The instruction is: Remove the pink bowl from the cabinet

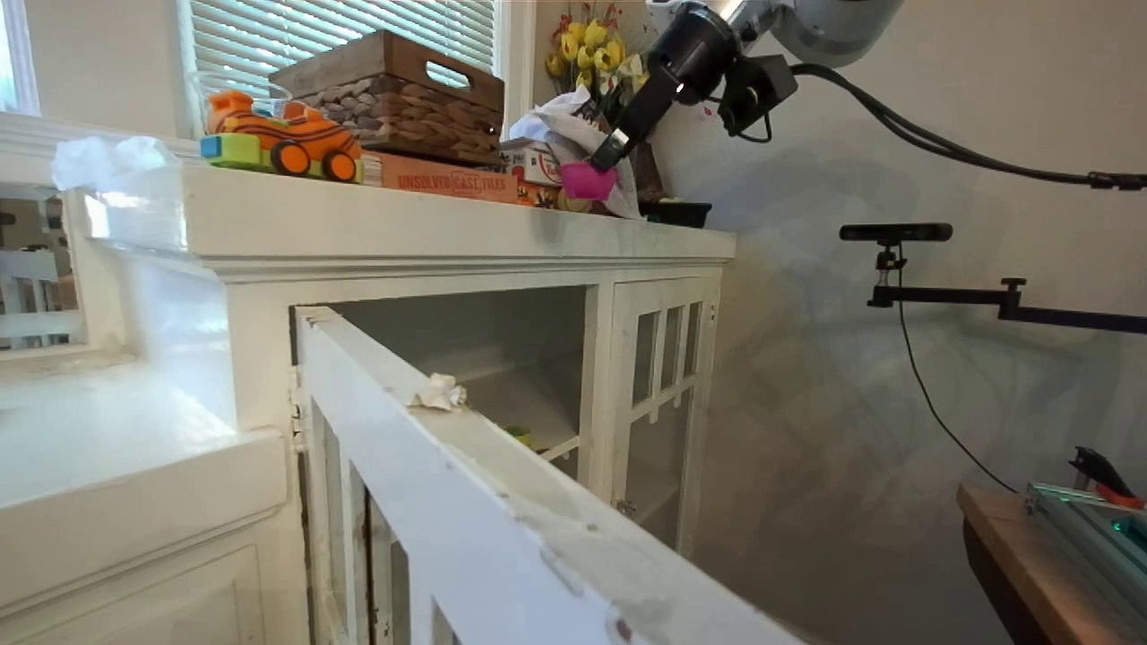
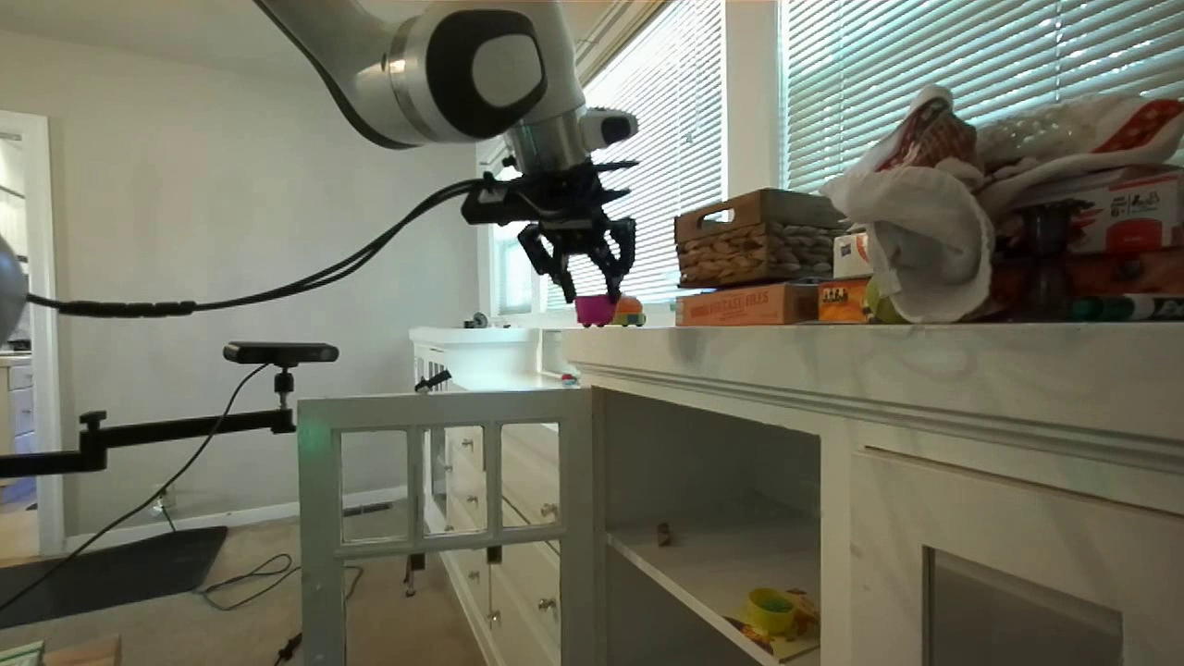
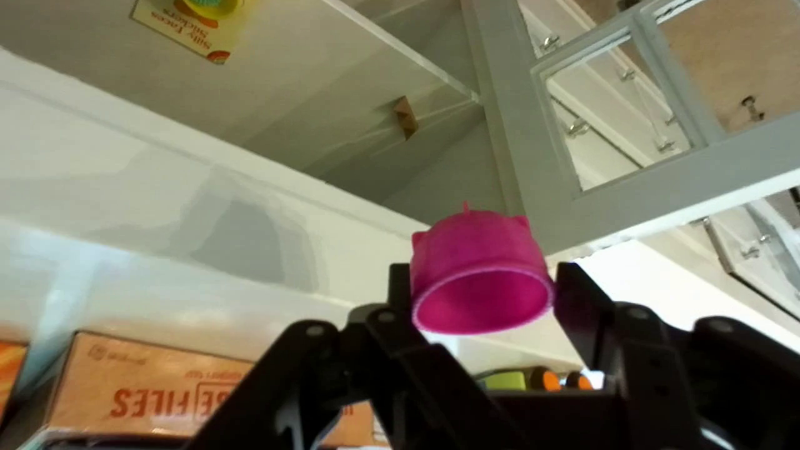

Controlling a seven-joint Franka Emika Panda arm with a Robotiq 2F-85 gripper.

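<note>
Outside the cabinet [image 2: 838, 546], gripper [image 2: 590, 294] holds pink bowl [image 3: 480, 265] near ledge [image 1: 430, 224].

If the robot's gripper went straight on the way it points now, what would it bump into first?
Leaving aside the pink bowl in the gripper, probably the cabinet, around its upper front. Depth is unclear, so it might catch the open door instead.

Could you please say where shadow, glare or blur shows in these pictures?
In the wrist view, a grey shadow across the cabinet and blurred small print on the orange box; in an exterior view, pale sheen on the white counter; in both exterior views, bright blinds.
</note>
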